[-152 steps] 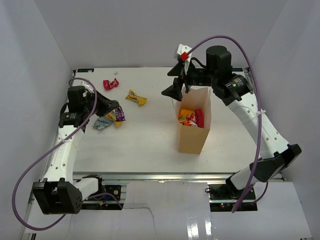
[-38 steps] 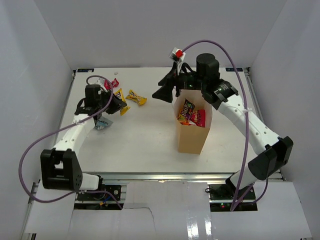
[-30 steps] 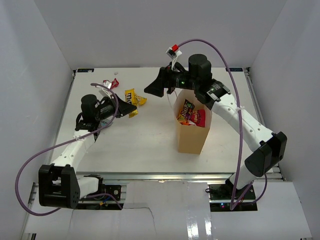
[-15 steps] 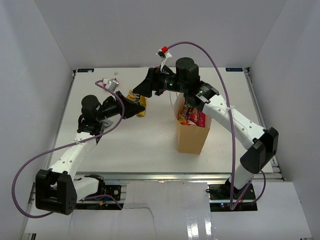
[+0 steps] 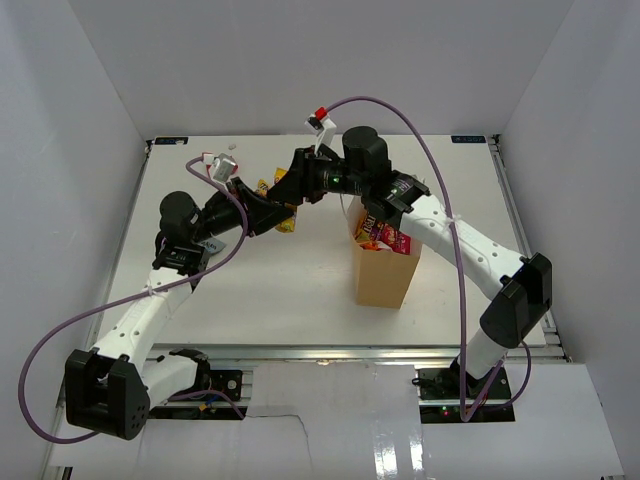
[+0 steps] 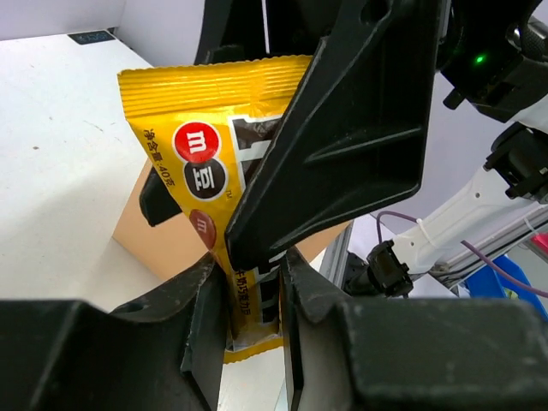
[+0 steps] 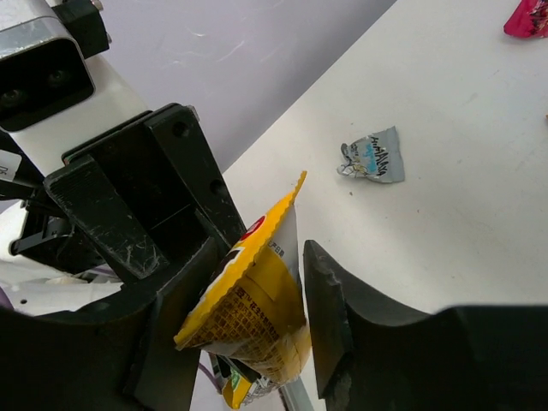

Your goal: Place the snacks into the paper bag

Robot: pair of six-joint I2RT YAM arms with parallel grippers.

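Note:
A yellow snack packet (image 5: pixel 287 222) hangs in the air left of the paper bag (image 5: pixel 385 280), between both grippers. My left gripper (image 6: pixel 250 300) is opening at the packet's (image 6: pixel 188 128) lower end. My right gripper (image 7: pixel 257 282) reaches in from the opposite side, and its jaws press the other end of the packet (image 7: pixel 257 317) from both sides. The tan bag stands upright and open, with orange and red snacks (image 5: pixel 380 235) showing inside. A pink-red packet (image 7: pixel 527 17) and a crumpled silver wrapper (image 7: pixel 370 160) lie on the table.
The white table (image 5: pixel 300 290) is enclosed by white walls at the back and both sides. The right arm's purple cable (image 5: pixel 440 180) arcs over the bag. A metal rail (image 5: pixel 330 352) runs along the near edge.
The left arm lifted the yellow packet up and to the right. The right arm swung left from above the bag to meet it, and its jaws narrowed onto the packet.

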